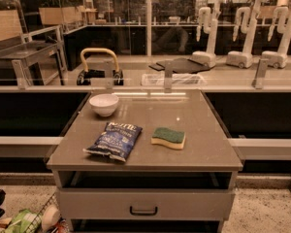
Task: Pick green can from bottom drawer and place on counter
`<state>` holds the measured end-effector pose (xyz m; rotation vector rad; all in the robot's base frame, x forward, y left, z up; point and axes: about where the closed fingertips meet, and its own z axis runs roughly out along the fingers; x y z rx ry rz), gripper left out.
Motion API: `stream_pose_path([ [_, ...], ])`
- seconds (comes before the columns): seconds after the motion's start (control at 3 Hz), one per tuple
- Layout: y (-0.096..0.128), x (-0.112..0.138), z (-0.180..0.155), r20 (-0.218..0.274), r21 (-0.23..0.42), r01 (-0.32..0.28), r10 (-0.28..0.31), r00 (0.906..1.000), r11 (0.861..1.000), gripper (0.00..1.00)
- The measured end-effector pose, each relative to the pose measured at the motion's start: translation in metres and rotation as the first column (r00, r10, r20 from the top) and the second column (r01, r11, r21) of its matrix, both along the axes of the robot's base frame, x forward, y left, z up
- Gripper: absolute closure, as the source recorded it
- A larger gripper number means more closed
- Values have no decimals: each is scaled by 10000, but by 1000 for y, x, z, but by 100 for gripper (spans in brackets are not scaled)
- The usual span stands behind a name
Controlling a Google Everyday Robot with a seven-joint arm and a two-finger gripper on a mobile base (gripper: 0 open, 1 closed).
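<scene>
The counter [194, 118] is a grey-brown stone-look top on a light grey cabinet in the middle of the camera view. Below it a drawer [144, 204] with a dark handle [143, 210] is closed. The green can is hidden or out of view. My gripper is not in view. On the counter lie a white bowl [104, 104], a blue chip bag [113, 141] and a green-and-yellow sponge [169, 137].
A long pale ledge with metal posts [168, 75] runs behind the counter. A wire basket with packets [26, 221] sits on the floor at the lower left. Several white robot arms [245, 35] stand at the back right. A speckled floor [262, 212] lies to the right.
</scene>
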<state>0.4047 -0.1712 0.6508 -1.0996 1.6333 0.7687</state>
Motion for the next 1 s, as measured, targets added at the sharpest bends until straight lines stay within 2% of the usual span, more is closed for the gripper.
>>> stream_pose_path([
  [0.33, 18, 6, -46, -304, 568, 88, -71, 9995, 9983, 0],
  [0.67, 35, 13, -109, -457, 1251, 503, -449, 9979, 9909, 0],
  [1.0, 49, 25, -179, -657, 1600, 636, -537, 9964, 9851, 0],
])
